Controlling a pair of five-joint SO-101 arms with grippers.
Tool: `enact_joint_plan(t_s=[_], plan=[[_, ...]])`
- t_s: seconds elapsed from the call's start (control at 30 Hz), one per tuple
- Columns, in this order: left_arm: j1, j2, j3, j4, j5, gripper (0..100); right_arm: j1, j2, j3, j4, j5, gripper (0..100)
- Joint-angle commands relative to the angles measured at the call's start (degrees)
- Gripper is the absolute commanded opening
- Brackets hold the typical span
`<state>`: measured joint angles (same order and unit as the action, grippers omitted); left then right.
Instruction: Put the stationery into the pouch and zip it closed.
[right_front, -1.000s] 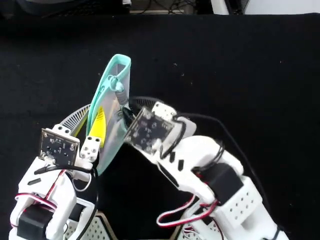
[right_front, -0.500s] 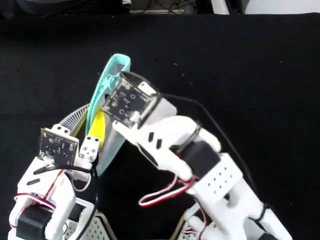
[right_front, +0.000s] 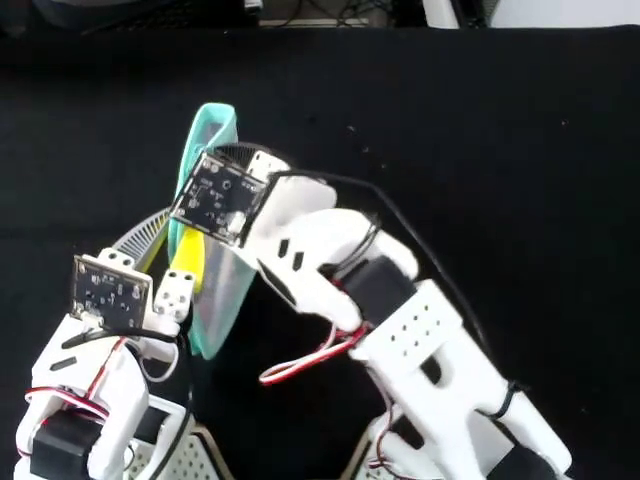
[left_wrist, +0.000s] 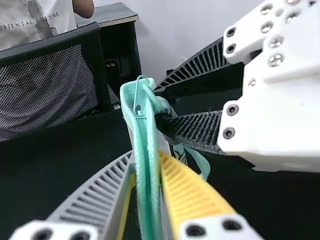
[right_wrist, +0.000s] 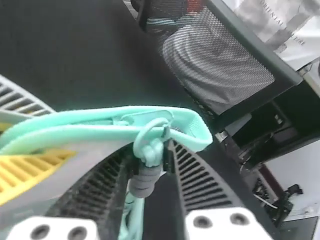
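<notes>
left gripper (left_wrist: 146, 165) pinched the pouch (right_front: 218, 290) at its near end, fingers pressed onto the fabric, likely bracing it upright. at the pouch's far end, right gripper (right_wrist: 150, 165) squeezed the zipper pull (right_wrist: 149, 142) between its fingers, seemingly so the zip could be drawn shut against that hold.

Office-type workroom: black-draped tabletop (right_front: 500, 140), with a mesh-backed chair (left_wrist: 47, 85), trailing cables (right_front: 345, 14) and a white wall (left_wrist: 180, 30) behind it.
</notes>
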<state>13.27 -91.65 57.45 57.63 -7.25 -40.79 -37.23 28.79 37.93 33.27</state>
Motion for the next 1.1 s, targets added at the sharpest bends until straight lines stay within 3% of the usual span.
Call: enact_joint_plan(t_s=[0.0, 0.43, 0.63, 0.97, 1.07], plan=[[0.3, 0.4, 1.6, 1.2, -0.5, 3, -0.6, -3.2, -2.7, -1.8, 0.8, 7.0], [0.3, 0.4, 1.6, 1.2, -0.5, 3, -0.6, -5.5, -2.1, 0.4, 0.4, 7.7], [0.3, 0.4, 1.6, 1.2, -0.5, 3, -0.7, -5.9, -2.2, 2.7, -6.0, 16.8], [0.2, 0.4, 1.6, 1.2, -0.5, 3, -0.7, -5.5, -1.9, 0.2, -6.0, 15.8], [0.2, 0.4, 1.6, 1.2, -0.5, 3, -0.8, -5.4, -1.8, -0.7, -3.6, 10.6]])
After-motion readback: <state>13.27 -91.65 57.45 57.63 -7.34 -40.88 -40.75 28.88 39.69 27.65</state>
